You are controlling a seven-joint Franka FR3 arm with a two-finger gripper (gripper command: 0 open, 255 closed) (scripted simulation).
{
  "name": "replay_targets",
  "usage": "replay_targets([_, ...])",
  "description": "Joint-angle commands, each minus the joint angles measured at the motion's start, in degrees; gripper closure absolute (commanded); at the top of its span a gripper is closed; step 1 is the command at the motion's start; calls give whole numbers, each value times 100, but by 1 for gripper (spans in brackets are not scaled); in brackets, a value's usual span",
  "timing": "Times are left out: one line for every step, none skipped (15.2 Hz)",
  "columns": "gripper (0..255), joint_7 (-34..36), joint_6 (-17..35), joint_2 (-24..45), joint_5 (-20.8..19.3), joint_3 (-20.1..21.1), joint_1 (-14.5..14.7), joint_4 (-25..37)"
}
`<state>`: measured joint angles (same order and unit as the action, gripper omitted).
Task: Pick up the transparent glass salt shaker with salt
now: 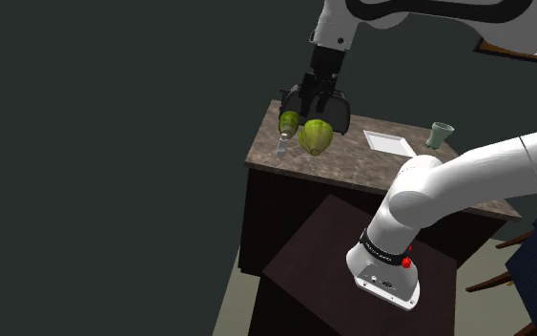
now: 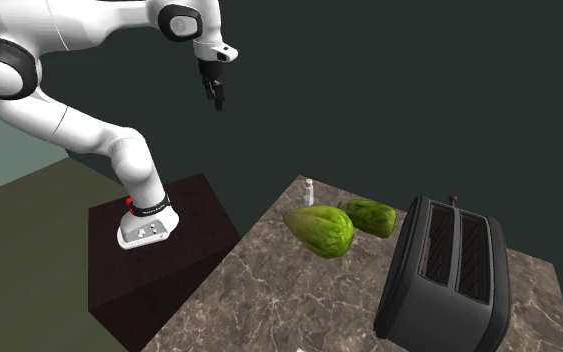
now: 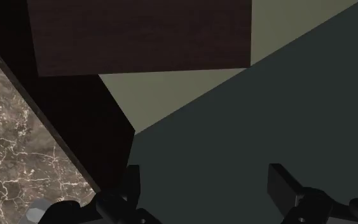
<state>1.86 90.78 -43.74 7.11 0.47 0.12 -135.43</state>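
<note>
The salt shaker (image 2: 309, 192) is a small clear bottle with a pale cap. It stands upright at the corner of the marble table (image 2: 269, 290), next to two green gourds (image 2: 321, 230). In the shoulder view the shaker (image 1: 283, 144) sits at the table's left corner, just below and left of my gripper (image 1: 319, 115). The second exterior view shows the gripper (image 2: 216, 100) hanging high above and well short of the table. In the wrist view the gripper (image 3: 206, 184) is open, its fingers (image 3: 131, 181) wide apart over floor and wall beside the table's edge (image 3: 50, 137). Nothing is between them.
A black toaster (image 2: 449, 270) stands at the near end of the table in the second exterior view. A white plate (image 1: 388, 143) and a green cup (image 1: 439, 135) sit further along. The dark stand (image 2: 159, 250) lies close to the table.
</note>
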Motion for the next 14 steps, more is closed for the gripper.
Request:
replay_targets([0, 0, 0, 0, 0, 0, 0, 0])
replay_targets([0, -114, 175, 32, -69, -66, -31, -115])
replay_targets([0, -227, 354, 74, -137, -132, -63, -222])
replay_targets([0, -338, 535, 124, -203, -200, -95, -322])
replay_targets([0, -449, 718, 183, -268, -269, -127, -415])
replay_targets([0, -558, 905, 252, -331, -339, -159, -500])
replay_targets([0, -666, 1094, 329, -392, -410, -192, -577])
replay_targets([0, -774, 1285, 416, -451, -483, -223, -646])
replay_targets([0, -881, 1477, 512, -507, -557, -253, -707])
replay_targets([0, -988, 1672, 618, -559, -630, -284, -760])
replay_targets([0, -1095, 1867, 732, -608, -705, -314, -804])
replay_targets([0, -1201, 2064, 855, -654, -781, -341, -839])
replay_targets([0, -1308, 2261, 986, -695, -857, -367, -866])
replay_targets([0, -1415, 2458, 1126, -732, -934, -391, -884])
